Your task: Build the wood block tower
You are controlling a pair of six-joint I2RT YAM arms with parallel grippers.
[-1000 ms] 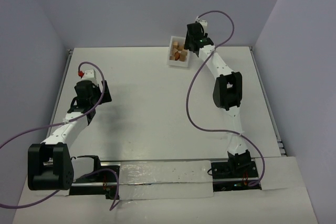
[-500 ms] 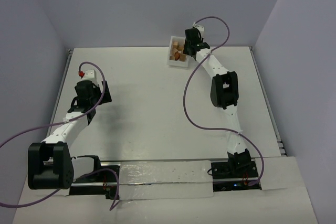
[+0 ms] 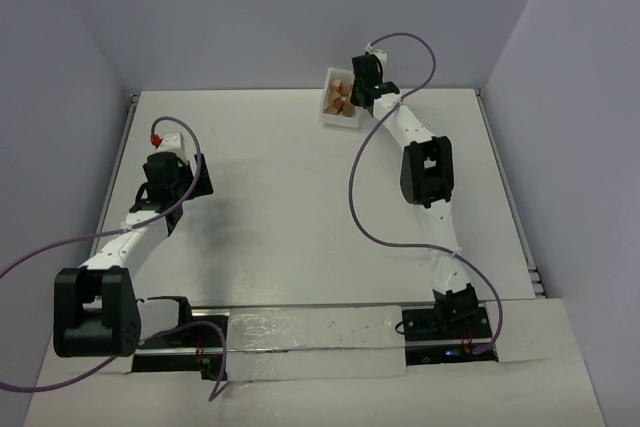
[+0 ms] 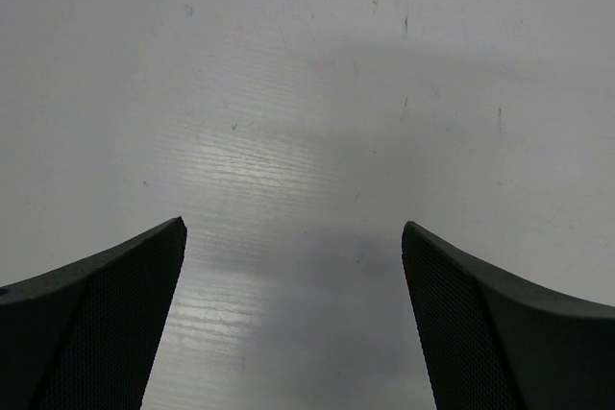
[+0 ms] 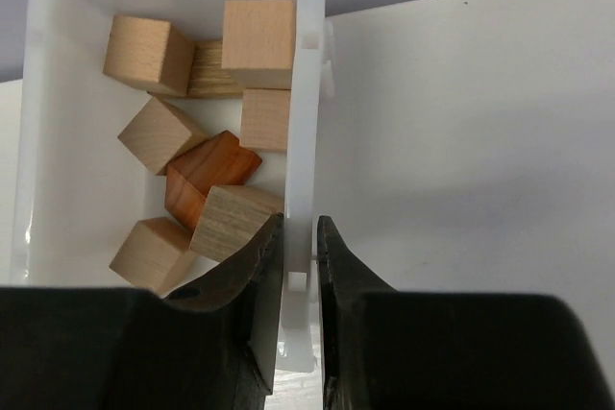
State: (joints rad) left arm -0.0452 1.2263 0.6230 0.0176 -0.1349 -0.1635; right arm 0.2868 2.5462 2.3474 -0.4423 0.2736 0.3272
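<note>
Well left of the white tray [image 5: 307,64], the left gripper [image 4: 293,228] hovers over the table [image 3: 280,197], spread wide and holding nothing, likely waiting; its arm is folded low. Inside the tray lie the wooden blocks [image 5: 207,165], jumbled, none stacked. The right gripper [image 5: 300,223] is clenched on the tray's right wall, 1 finger inside, 1 outside, probably to drag it; its arm stretches far forward.

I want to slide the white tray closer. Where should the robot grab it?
Take the tray by its thin side wall, probably from above: one finger inside, one outside. The upright wall fits between the fingers, just as the right gripper pinches it now.
</note>
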